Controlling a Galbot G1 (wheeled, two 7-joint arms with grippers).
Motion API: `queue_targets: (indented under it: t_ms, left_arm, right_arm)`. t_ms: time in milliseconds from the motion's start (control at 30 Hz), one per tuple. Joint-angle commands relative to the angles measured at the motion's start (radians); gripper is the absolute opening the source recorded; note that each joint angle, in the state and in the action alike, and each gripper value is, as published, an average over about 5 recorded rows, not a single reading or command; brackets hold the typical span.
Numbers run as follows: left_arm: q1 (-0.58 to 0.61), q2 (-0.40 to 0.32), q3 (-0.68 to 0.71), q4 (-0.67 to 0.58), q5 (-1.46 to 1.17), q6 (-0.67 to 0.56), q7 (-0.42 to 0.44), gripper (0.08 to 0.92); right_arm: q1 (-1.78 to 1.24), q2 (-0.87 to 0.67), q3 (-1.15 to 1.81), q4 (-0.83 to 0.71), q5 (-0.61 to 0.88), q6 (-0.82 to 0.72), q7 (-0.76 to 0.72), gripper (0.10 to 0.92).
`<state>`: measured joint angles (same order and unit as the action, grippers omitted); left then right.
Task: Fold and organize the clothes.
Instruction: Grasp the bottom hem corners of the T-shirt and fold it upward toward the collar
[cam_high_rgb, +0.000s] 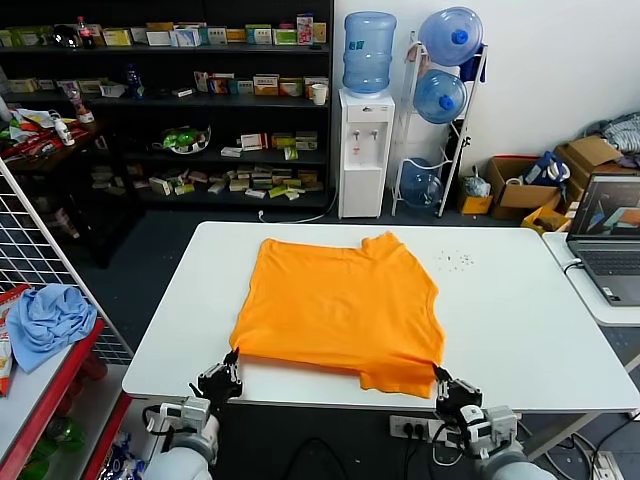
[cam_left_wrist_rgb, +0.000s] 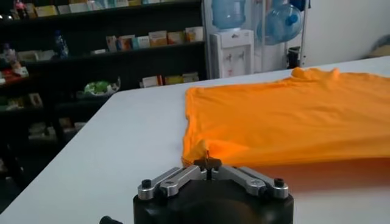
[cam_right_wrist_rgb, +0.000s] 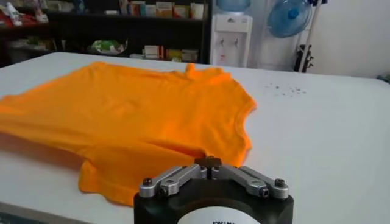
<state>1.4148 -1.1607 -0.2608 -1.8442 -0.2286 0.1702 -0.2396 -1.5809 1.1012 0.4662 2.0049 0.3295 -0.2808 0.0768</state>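
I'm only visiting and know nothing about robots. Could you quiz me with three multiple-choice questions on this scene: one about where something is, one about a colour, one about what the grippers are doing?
1. Where does the T-shirt lie?
A. on the white table
B. on a shelf
C. on the floor

2. What colour is it?
A. green
B. orange
C. black

3. What are the left gripper and right gripper doing?
A. both hang open
B. only one grips
C. both pinch the near hem

Answers: 1 A, it is spread across the tabletop; 2 B, bright orange in every view; 3 C, each is shut on a near corner.

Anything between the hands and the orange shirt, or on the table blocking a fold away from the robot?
Nothing visible. Left hand and right hand are shut on the T-shirt near corners; beyond it the table shows only small specks.
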Motion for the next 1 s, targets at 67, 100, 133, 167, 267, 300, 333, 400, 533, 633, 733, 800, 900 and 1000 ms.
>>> queue_targets:
  t_ms: [67,100,133,167,267,300,333,400,533,633,733,800,900,1000]
  left_arm:
    - [0.087,-0.02,-0.004,-0.077,0.11,-0.04,-0.001,0.097]
    - [0.064,-0.029,0.0,-0.064,0.121,-0.046,-0.001,0.097]
    - [0.041,-0.037,0.003,-0.048,0.132,-0.053,-0.001,0.097]
    - [0.017,-0.043,0.006,-0.031,0.141,-0.059,-0.001,0.097]
    - [-0.058,-0.054,0.018,0.026,0.156,-0.075,-0.001,0.097]
    - [-0.084,-0.056,0.024,0.05,0.157,-0.079,-0.002,0.097]
    - [-0.11,-0.057,0.03,0.075,0.157,-0.082,-0.003,0.097]
    - [-0.154,-0.059,0.043,0.123,0.155,-0.083,-0.006,0.097]
    - [-0.234,-0.051,0.067,0.212,0.144,-0.082,-0.008,0.097]
    - [-0.28,-0.043,0.079,0.259,0.135,-0.081,-0.007,0.097]
    - [-0.32,-0.038,0.094,0.294,0.131,-0.081,-0.005,0.097]
    - [-0.347,-0.037,0.105,0.317,0.129,-0.081,-0.002,0.097]
    - [-0.38,-0.038,0.121,0.345,0.126,-0.079,0.007,0.097]
    - [-0.395,-0.039,0.129,0.358,0.116,-0.077,0.018,0.102]
  right_arm:
    - [0.011,-0.024,0.015,0.012,-0.067,0.07,0.0,0.124]
    - [0.036,-0.026,0.011,-0.012,-0.068,0.084,-0.004,0.124]
    - [0.067,-0.029,0.005,-0.043,-0.068,0.103,-0.01,0.124]
    - [0.098,-0.03,-0.002,-0.075,-0.067,0.122,-0.014,0.124]
    - [0.198,-0.024,-0.029,-0.172,-0.063,0.166,-0.022,0.124]
    - [0.229,-0.019,-0.039,-0.199,-0.06,0.174,-0.022,0.124]
    - [0.261,-0.015,-0.05,-0.226,-0.058,0.178,-0.022,0.124]
    - [0.316,-0.009,-0.071,-0.274,-0.053,0.184,-0.021,0.124]
    - [0.415,-0.006,-0.113,-0.36,-0.041,0.183,-0.016,0.124]
    - [0.481,0.0,-0.144,-0.415,-0.033,0.173,-0.014,0.124]
    - [0.538,0.011,-0.173,-0.47,-0.021,0.161,-0.01,0.124]
    - [0.564,0.02,-0.188,-0.5,-0.014,0.154,-0.006,0.124]
    - [0.585,0.03,-0.199,-0.527,-0.009,0.145,-0.003,0.127]
    - [0.595,0.035,-0.2,-0.541,-0.006,0.14,-0.004,0.162]
